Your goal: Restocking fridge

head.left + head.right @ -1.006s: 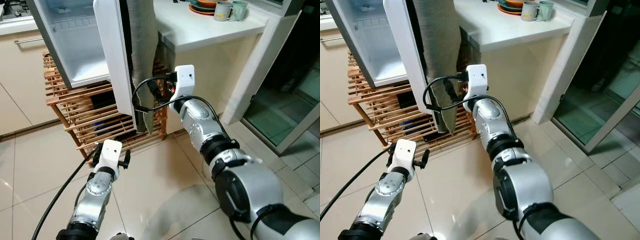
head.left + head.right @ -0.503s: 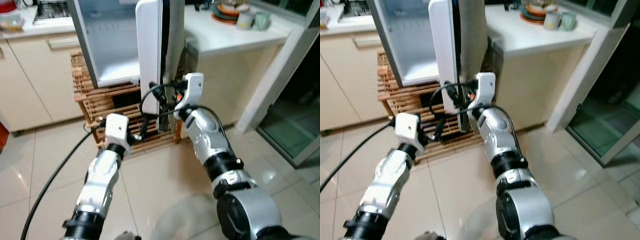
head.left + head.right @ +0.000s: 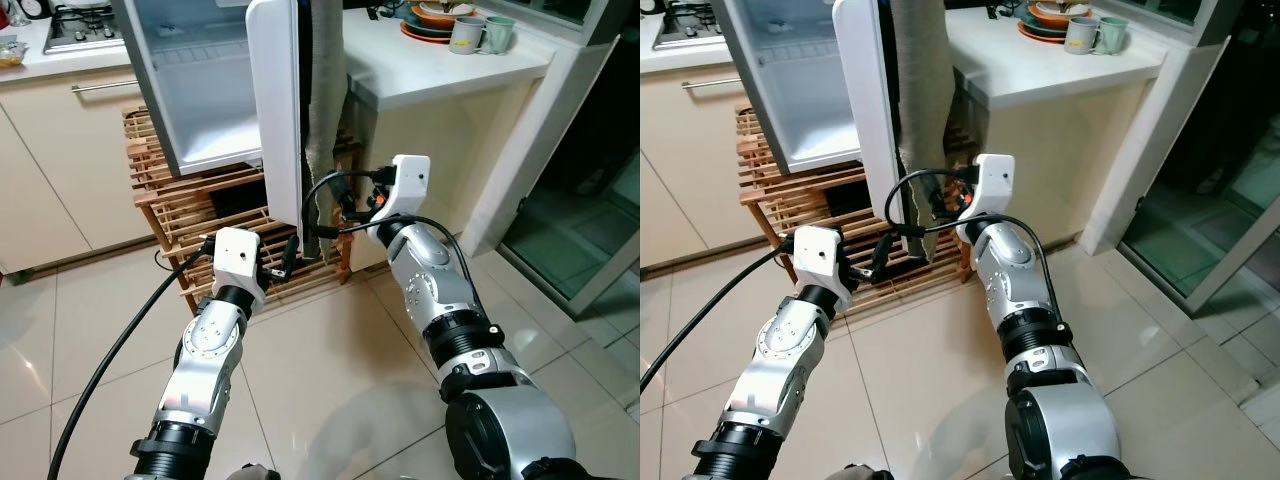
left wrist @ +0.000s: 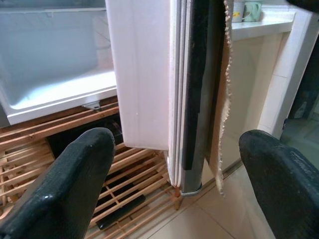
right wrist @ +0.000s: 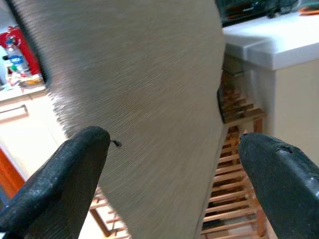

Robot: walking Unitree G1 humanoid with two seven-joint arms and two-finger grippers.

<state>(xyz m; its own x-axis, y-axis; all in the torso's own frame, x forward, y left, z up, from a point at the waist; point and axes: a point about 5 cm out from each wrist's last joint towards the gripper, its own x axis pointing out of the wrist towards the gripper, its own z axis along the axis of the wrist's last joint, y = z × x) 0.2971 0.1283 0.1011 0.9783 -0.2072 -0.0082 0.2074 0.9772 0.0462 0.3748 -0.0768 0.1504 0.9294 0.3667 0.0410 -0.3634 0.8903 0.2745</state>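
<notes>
While the fridge door (image 3: 274, 110) stands open, your left hand (image 4: 174, 164) and right hand (image 5: 164, 164) flank its edge, both spread; no writing is legible.

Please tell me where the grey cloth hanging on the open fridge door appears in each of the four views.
Left eye view: grey cloth, top centre, right of the white fridge door.
Right eye view: top centre.
Left wrist view: only its frayed edge, right of the door.
Right wrist view: close, across the middle.
Shared landmark: wooden rack below.
</notes>
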